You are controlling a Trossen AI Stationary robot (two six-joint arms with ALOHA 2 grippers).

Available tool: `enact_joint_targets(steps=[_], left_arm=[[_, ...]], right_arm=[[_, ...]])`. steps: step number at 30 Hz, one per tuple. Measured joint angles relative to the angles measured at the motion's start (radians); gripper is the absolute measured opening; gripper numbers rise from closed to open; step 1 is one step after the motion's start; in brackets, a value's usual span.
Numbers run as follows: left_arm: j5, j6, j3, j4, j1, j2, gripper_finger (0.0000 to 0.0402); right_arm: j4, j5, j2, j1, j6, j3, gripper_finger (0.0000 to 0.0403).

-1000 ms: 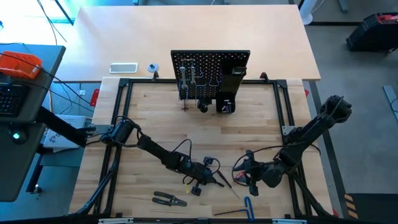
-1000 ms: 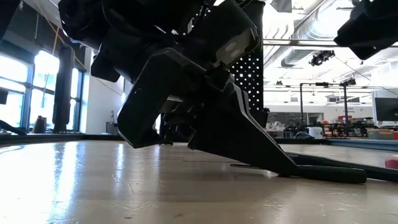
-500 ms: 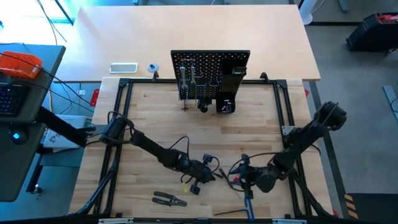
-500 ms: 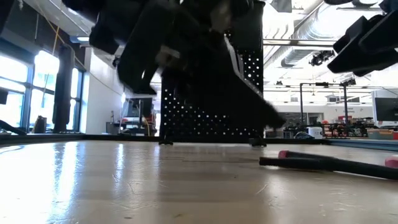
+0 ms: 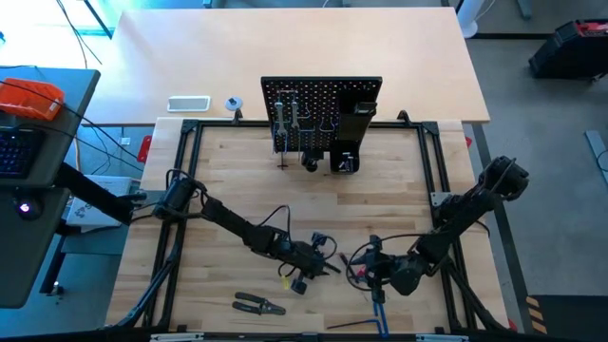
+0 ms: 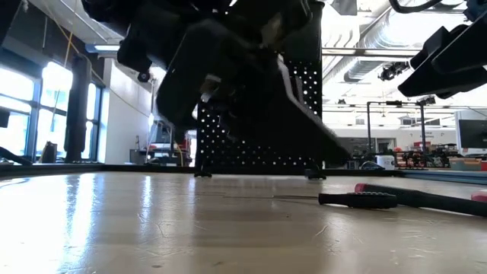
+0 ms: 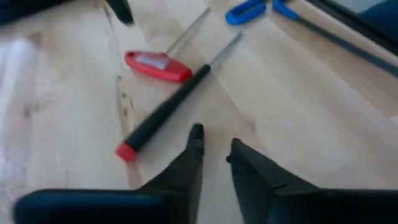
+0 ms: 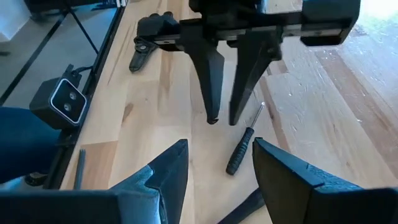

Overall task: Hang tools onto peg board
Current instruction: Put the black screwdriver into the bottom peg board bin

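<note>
The black peg board (image 5: 321, 100) stands upright at the table's far side with silver wrenches (image 5: 287, 122) hanging on its hooks. A black-handled screwdriver with a red cap (image 7: 163, 113) and a red-handled tool (image 7: 157, 65) lie on the table between my grippers. My left gripper (image 7: 214, 140) hovers just above the black screwdriver (image 8: 240, 151), fingers pointing down, slightly open and empty. My right gripper (image 8: 217, 149) is open and empty, low at the near right, facing the left one (image 8: 222, 119). The pliers (image 5: 258, 304) and blue-handled hex key (image 5: 378, 312) lie near the front edge.
A black box-shaped holder (image 5: 359, 109) sits on the board's right side, with dark tools (image 5: 328, 161) at its foot. A black frame (image 5: 185, 190) runs around the work area. Bare wood (image 5: 285, 204) lies between the board and the grippers.
My left gripper has risen from the table top, where its fingertips stood low by the black screwdriver, and now hangs clear above it. My right gripper has moved a little toward the table's left, closer to the screwdrivers.
</note>
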State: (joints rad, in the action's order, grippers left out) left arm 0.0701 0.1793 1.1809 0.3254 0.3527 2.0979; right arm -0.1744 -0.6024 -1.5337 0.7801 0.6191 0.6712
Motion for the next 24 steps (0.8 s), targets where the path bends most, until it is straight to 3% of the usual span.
enact_joint_targets(steps=[5, 9, 13, 19, 24], left_arm=[[0.022, -0.001, 0.000, 0.015, -0.024, 0.000, 0.0136], [-0.061, -0.032, 0.000, 0.034, -0.054, 0.016, 0.0160], [-0.173, -0.065, 0.001, 0.097, -0.072, 0.061, 0.0162], [-0.118, -0.065, 0.002, 0.128, -0.068, 0.095, 0.0147], [-0.144, -0.056, 0.039, 0.124, -0.068, 0.121, 0.0130]], right_arm=[[-0.006, -0.003, 0.000, 0.001, 0.009, 0.000, 0.0174], [-0.011, -0.023, 0.000, 0.001, 0.010, 0.000, 0.0174], [-0.013, -0.034, 0.000, 0.001, 0.010, 0.000, 0.0174], [-0.019, -0.038, 0.001, 0.001, 0.010, 0.000, 0.0174], [-0.019, -0.053, 0.001, 0.001, 0.005, 0.000, 0.0174]])
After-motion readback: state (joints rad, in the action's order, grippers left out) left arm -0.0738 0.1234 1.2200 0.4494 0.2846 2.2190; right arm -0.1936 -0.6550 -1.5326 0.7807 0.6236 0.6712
